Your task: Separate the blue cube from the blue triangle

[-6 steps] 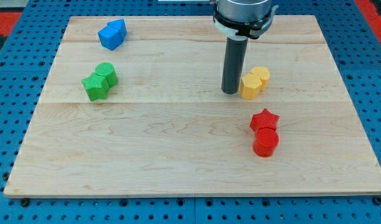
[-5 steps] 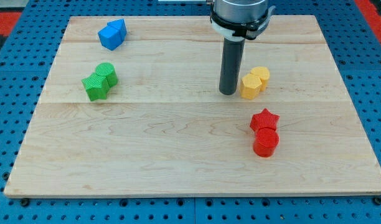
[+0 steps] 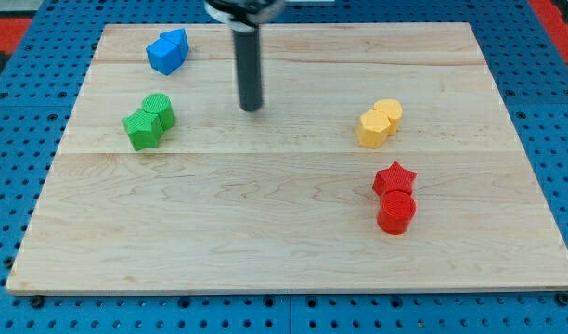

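- Tool: bare dark rod, no jaws to spread or press; my tip (image 3: pixel 252 109) on the pale wooden counter (image 3: pixel 293 241), upper middle, touching nothing.
- Upper left: small blue plastic cube (image 3: pixel 161 57) touching small blue plastic triangle (image 3: pixel 176 40).
- Likely light, stiff, easy-sliding; best pushed at the seam.

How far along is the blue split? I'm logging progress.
Done: nothing; the blue cube and blue triangle sit touching at the view's top left. In hand: my tip stands to their right, apart from them. Left: reaching the pair and pushing them apart.
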{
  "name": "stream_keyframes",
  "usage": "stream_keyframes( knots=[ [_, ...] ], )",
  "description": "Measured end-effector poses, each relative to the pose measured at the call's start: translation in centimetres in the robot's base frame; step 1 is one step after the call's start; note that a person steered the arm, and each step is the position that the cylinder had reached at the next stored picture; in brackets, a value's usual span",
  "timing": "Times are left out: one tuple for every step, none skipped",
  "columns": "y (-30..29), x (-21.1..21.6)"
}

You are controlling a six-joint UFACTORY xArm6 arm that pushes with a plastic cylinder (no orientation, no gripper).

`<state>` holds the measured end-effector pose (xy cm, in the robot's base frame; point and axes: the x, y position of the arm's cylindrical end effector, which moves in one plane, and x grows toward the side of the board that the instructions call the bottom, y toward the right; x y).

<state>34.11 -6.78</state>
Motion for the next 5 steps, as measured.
stream_keyframes(
  knots=[
    [-6.0, -1.4],
    [-14.3, -3.1],
    [-20.3, -7.0],
    [-16.6, -9.3],
    [-8.9, -6.6]
  ],
)
